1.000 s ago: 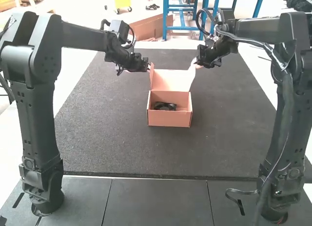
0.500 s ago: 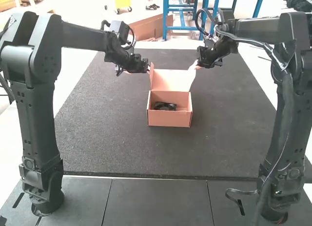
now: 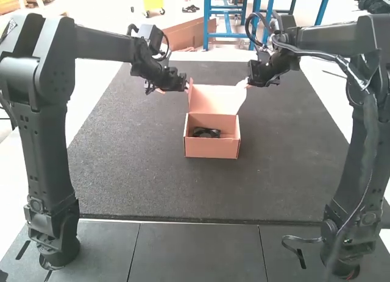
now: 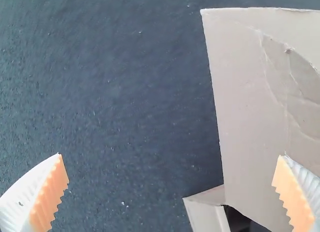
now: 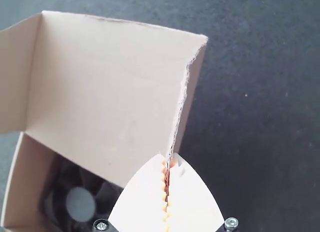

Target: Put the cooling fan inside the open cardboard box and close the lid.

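Both arms have shifted slightly; the white ribbed right gripper [image 3: 246, 83] pinches the upright lid's [image 3: 214, 99] side flap on the pink cardboard box [image 3: 211, 145] at mid-table [image 3: 122, 166], black cooling fan [image 3: 206, 133] already inside, left gripper [image 3: 183, 86] spread beside it, lid unclosed.

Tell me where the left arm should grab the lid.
Take the lid by its left edge near the top, coming from the left with the fingers astride the thin card. The lid stands upright, that edge faces the open left gripper, and the right gripper pinches the opposite edge.
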Robot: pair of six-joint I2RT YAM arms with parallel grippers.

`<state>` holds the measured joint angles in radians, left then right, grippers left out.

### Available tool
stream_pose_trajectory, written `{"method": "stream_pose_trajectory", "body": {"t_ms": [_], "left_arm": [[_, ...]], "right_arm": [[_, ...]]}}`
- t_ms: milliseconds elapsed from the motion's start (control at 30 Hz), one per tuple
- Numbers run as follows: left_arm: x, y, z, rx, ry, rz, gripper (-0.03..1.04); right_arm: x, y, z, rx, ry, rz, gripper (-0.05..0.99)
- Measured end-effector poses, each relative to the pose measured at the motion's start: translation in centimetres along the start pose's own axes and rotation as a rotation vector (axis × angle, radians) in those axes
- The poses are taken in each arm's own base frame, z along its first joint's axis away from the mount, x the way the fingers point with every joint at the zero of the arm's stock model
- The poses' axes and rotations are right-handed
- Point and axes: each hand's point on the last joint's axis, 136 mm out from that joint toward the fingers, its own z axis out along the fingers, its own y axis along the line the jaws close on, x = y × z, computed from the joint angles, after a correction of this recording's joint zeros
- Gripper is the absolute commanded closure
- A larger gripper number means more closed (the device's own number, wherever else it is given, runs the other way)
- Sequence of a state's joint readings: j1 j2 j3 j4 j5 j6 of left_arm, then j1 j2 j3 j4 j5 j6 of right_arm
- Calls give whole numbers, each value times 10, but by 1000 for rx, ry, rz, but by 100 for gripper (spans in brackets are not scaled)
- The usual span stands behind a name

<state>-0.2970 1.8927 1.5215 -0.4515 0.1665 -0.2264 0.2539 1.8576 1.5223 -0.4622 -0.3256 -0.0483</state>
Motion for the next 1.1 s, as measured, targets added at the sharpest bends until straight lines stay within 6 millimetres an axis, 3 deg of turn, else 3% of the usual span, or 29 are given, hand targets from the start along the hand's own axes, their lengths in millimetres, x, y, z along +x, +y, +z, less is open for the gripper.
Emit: {"method": "stream_pose_trajectory", "body": {"t_ms": [400, 500, 767, 1100], "left_arm": [[-13, -9, -23, 13, -41, 11, 4], [-10, -10, -22, 15, -38, 13, 4], [19, -19, -10, 29, 25, 24, 4], [9, -24, -24, 36, -11, 32, 4]], "right_arm": [[15, 6, -17, -1, 2, 1, 95], [19, 11, -23, -8, 5, -2, 95], [34, 40, -21, -57, 26, -45, 95], [47, 55, -24, -71, 33, -72, 95]]}}
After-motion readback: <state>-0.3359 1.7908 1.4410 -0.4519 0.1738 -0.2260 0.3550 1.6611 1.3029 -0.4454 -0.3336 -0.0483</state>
